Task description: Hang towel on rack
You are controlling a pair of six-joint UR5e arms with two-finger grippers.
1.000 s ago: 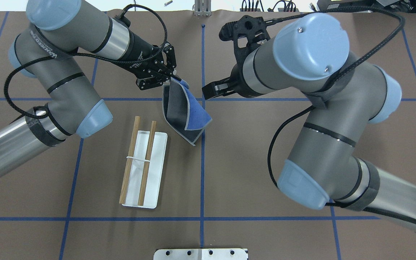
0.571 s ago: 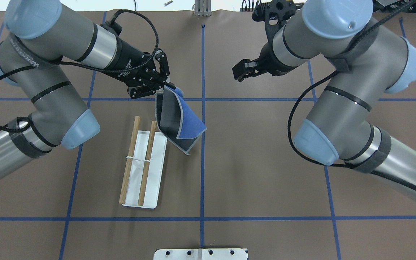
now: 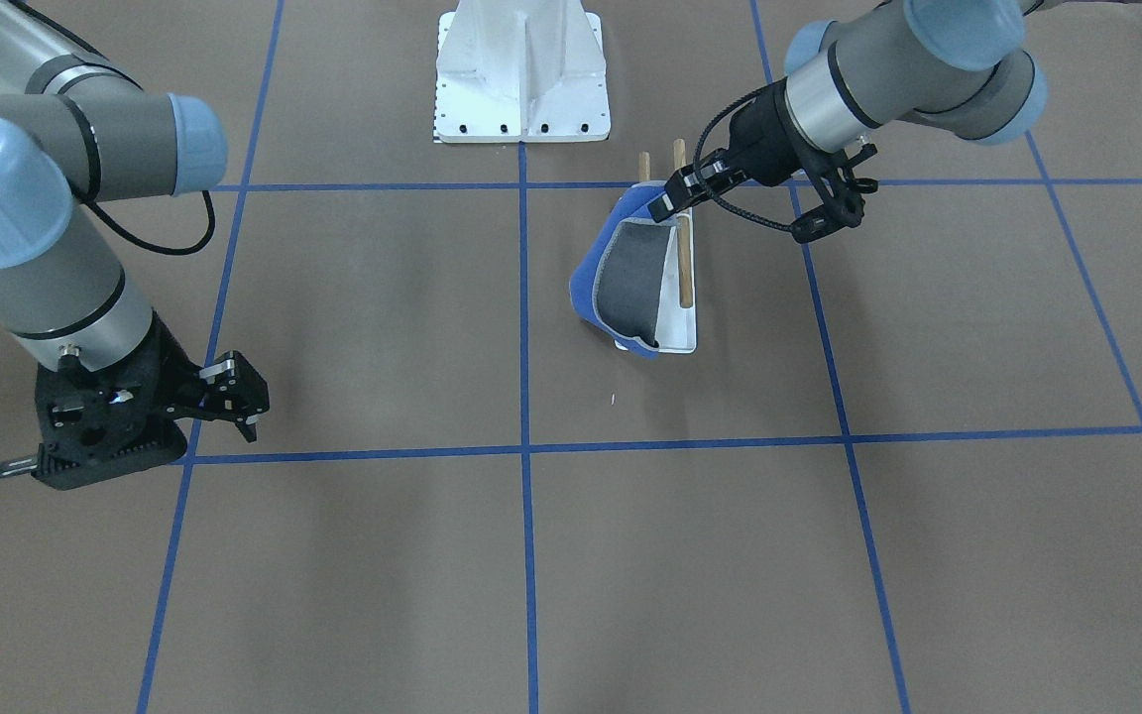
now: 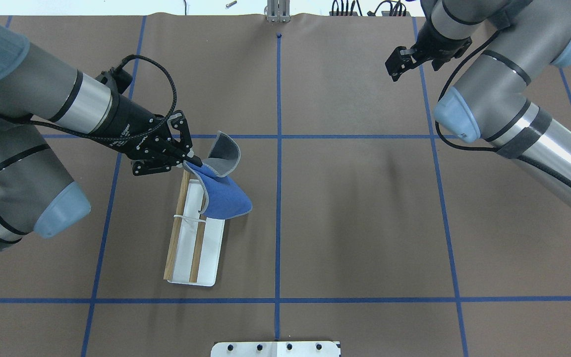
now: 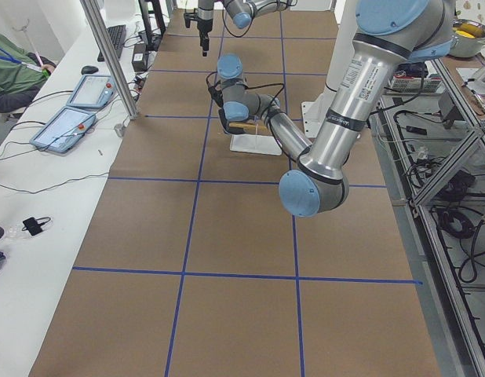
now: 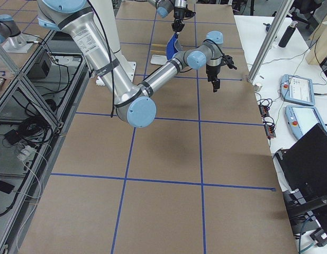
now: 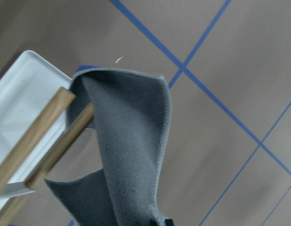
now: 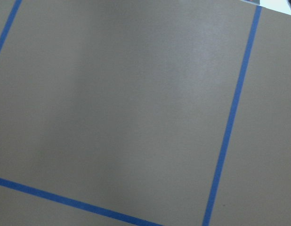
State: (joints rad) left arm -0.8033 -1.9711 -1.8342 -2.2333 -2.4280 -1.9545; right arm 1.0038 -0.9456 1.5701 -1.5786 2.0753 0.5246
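My left gripper point(image 4: 192, 161) is shut on a corner of the towel point(image 4: 225, 197). The towel hangs from it, blue side up, with a grey fold point(image 4: 224, 150) curling behind. It overlaps the far end of the rack point(image 4: 210, 258), a white base with two wooden rods point(image 4: 173, 233). In the front-facing view the towel point(image 3: 630, 283) hangs in front of the rack point(image 3: 682, 335), below the left gripper point(image 3: 668, 201). The left wrist view shows the towel's grey side point(image 7: 131, 141) beside the rod ends point(image 7: 46, 132). My right gripper point(image 4: 395, 65) is open and empty, far off at the front right.
A white mounting plate point(image 4: 275, 348) lies at the table's near edge. Blue tape lines point(image 4: 278, 223) divide the brown table. The right gripper point(image 3: 234, 395) hovers high over the table. Operator tablets point(image 5: 70, 126) lie on a side bench.
My left gripper has carried the towel towards the robot and leftwards, over the rack's far end. The right arm has drawn away to the far right.
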